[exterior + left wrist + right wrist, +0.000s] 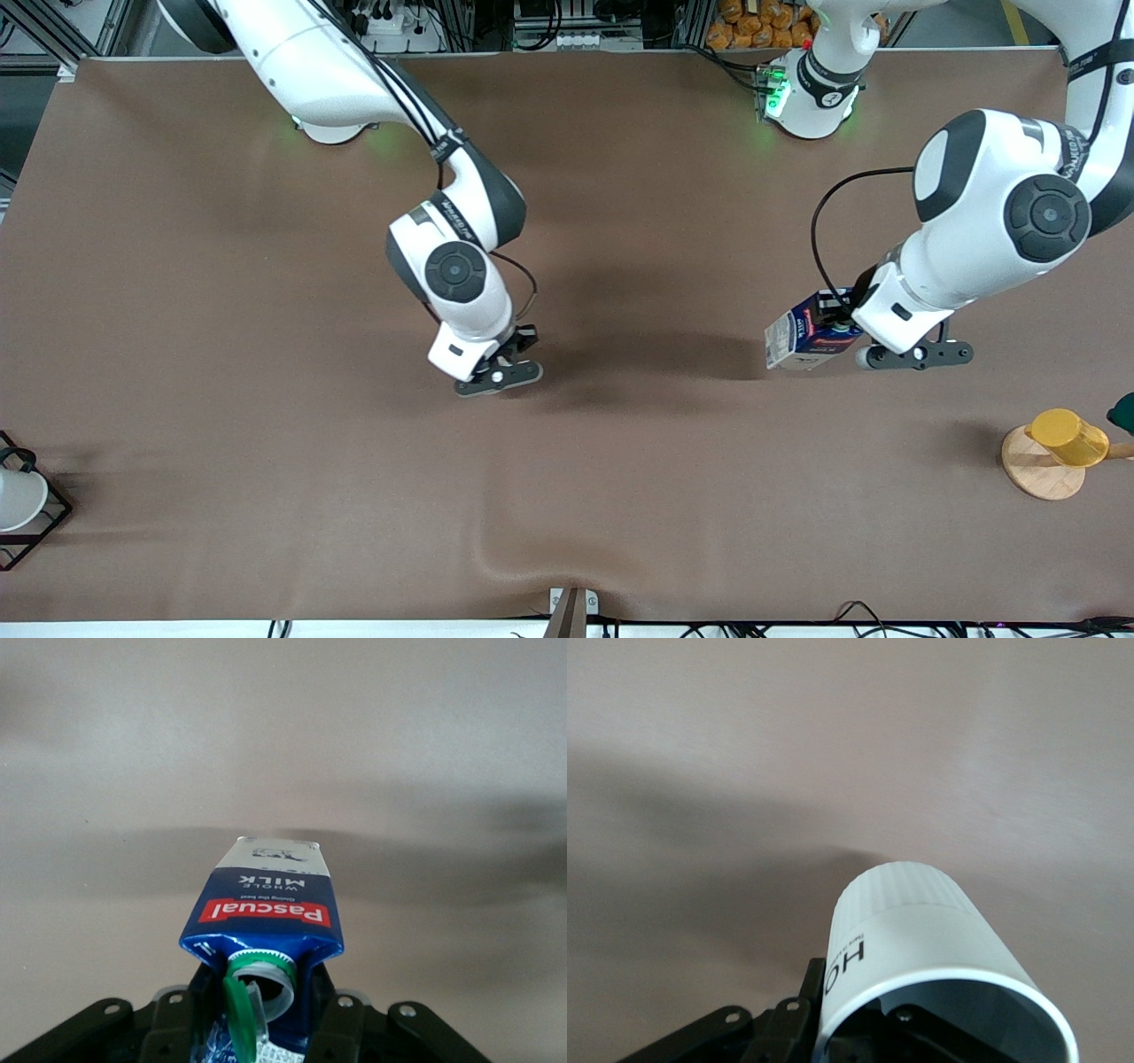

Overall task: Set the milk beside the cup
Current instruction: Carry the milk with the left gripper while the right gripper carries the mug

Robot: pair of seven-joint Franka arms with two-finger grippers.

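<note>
My left gripper (843, 330) is shut on the milk (802, 337), a blue and white carton with a red label band, and holds it tilted over the brown table toward the left arm's end. In the left wrist view the milk (266, 904) sits between my fingers (341, 1028), and its green cap (237, 1005) hangs flipped open. My right gripper (498, 370) is over the middle of the table. In the right wrist view it (859, 1019) is shut on the wall of the beige-white cup (912, 921) with dark lettering. The cup is hidden under the hand in the front view.
A yellow cup (1067, 436) hangs on a wooden stand with a round base near the left arm's end. A plain white cup in a black wire frame (18, 496) stands at the right arm's end. The tablecloth has a wrinkle (523, 567) near the front edge.
</note>
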